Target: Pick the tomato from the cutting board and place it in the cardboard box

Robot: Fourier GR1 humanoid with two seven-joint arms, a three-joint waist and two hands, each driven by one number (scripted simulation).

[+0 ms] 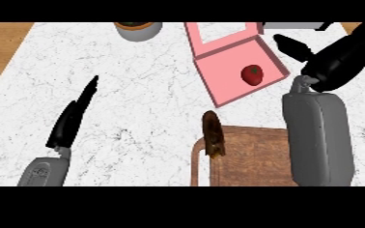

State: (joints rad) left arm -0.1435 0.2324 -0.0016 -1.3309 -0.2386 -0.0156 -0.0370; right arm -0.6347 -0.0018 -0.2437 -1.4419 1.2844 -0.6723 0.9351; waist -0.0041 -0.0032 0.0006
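The red tomato (251,74) lies inside the pink open box (228,84), toward its right side, with the box's lid (222,33) standing up behind it. My right hand (333,64) is just right of the box, apart from the tomato, fingers relaxed and holding nothing. The wooden cutting board (253,157) lies below the box at the view's lower edge, partly under my right forearm. My left hand (71,117) rests open at the left, fingers straight, far from both.
A dark brown elongated object (213,134) lies across the board's upper left corner. A grey bowl (138,30) stands at the counter's far edge. A grey object (294,25) shows behind the box at the top right.
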